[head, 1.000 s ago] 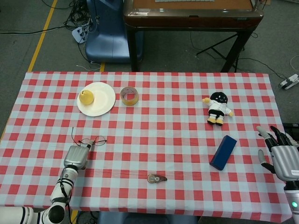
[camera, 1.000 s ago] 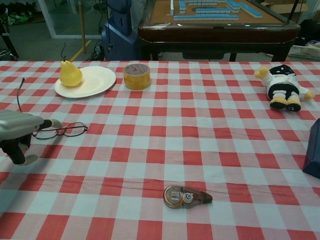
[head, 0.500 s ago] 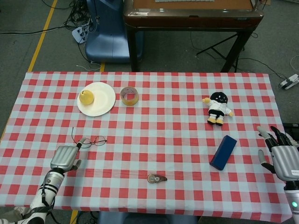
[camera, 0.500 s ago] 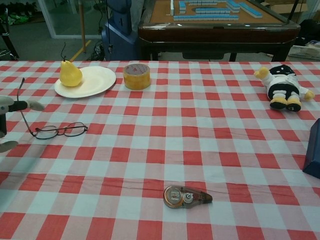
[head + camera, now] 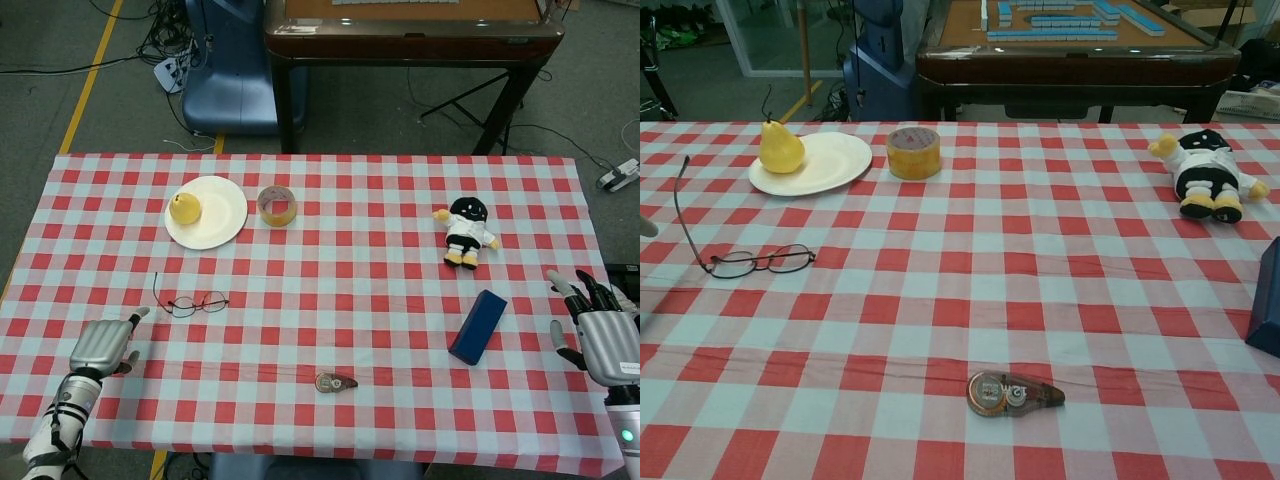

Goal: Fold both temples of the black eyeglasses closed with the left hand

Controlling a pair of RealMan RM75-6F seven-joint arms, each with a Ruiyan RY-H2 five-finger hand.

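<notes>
The bench (image 5: 330,330) is covered with a red-and-white checked cloth. At its right edge the right hand (image 5: 602,335) is seen in the head view, empty, its fingers (image 5: 580,290) spread apart and pointing away from the robot. The left hand (image 5: 102,343) is moving low at the near left corner of the bench, holding nothing; only its index finger and thumb are extended, one tip pointing toward the glasses without touching them. In the chest view only a pale sliver of this hand is visible at the left edge.

A white plate (image 5: 222,215) is placed at the far left, with a yellow pear (image 5: 184,208) standing on it. A blue box (image 5: 478,326) lies at the right, near the right hand. A doll (image 5: 466,231) in black and white lies beyond the box. A roll of yellow tape (image 5: 277,205) sits just beside the plate.

The black eyeglasses (image 5: 750,262) lie on the cloth at the near left, apart from the left hand. One temple (image 5: 682,205) is observed standing open, stretching away from the lenses; the state of the other cannot be told. A small correction tape dispenser (image 5: 1014,392) lies at the near middle.
</notes>
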